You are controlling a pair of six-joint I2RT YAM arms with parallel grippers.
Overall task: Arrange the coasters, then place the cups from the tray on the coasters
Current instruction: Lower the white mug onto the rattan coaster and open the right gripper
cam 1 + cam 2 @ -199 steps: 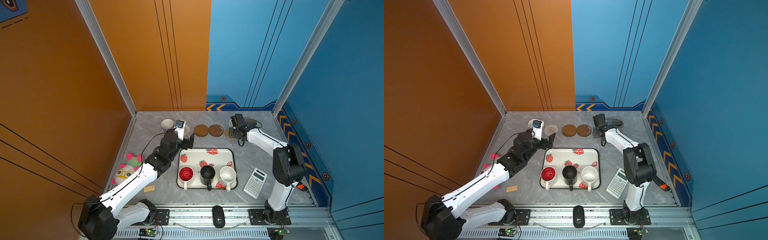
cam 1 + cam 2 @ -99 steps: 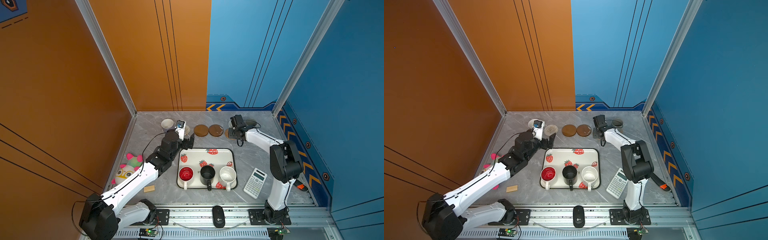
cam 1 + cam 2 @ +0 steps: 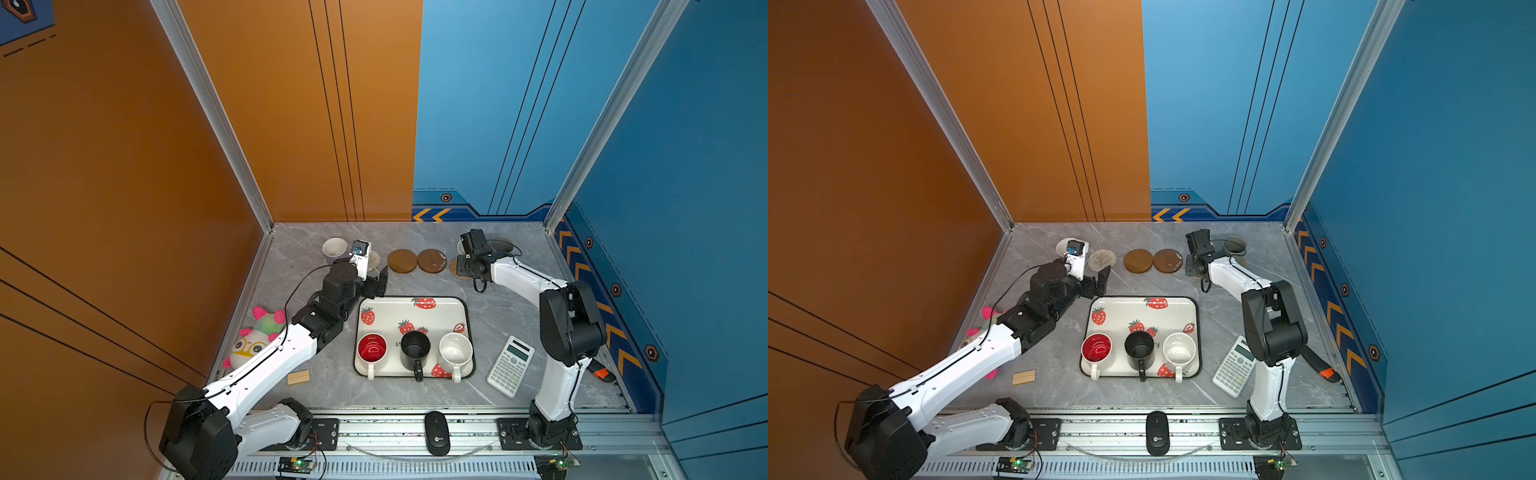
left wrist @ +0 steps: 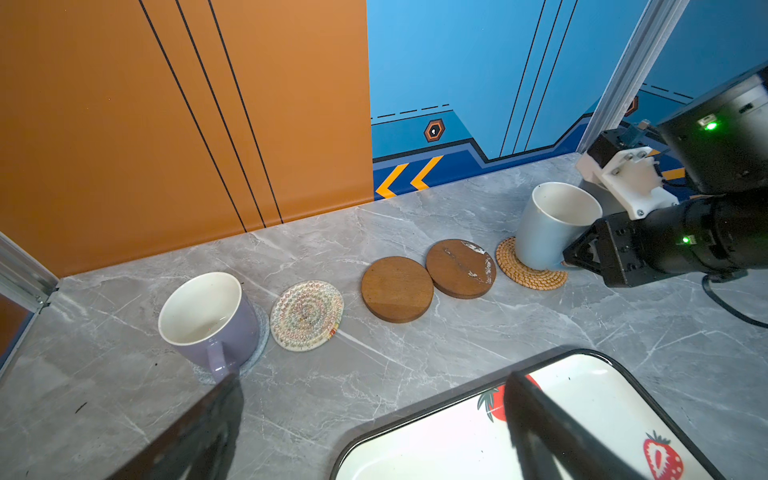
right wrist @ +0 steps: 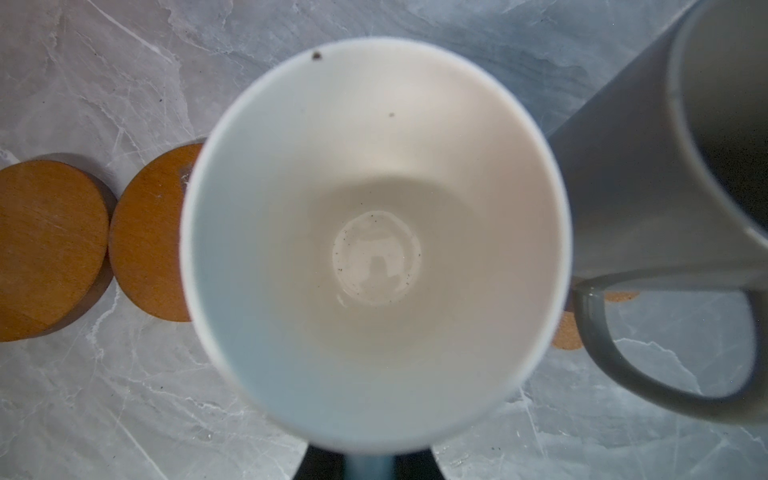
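Wrist cameras fill in what the top views hide. My left wrist view shows the light blue mug [image 4: 552, 224] on the rattan coaster [image 4: 528, 272], with my right gripper [image 4: 567, 255] clamped at its side; in both top views my own arm mostly covers that mug. My right wrist view looks straight down into it, its handle pinched between my jaws, and alone shows slivers of the paw coaster [image 5: 567, 332] peeking from beneath the grey mug [image 5: 648, 187]. My left gripper [image 3: 379, 281] hangs spread wide, holding nothing, near the far left corner of the tray [image 3: 440, 316]. Only the top views show the tray's load: red-lined mug [image 3: 371, 348], black mug [image 3: 414, 345] and speckled mug [image 3: 455, 351], side by side. I count six mugs: three on the tray and three on coasters, with the lavender mug [image 4: 208, 320] on the grey-blue coaster [image 4: 261, 332]. I count six coasters: the cream coaster [image 4: 306, 315], plain wooden disc [image 4: 397, 289] and scuffed wooden disc [image 4: 460, 268] lie bare.
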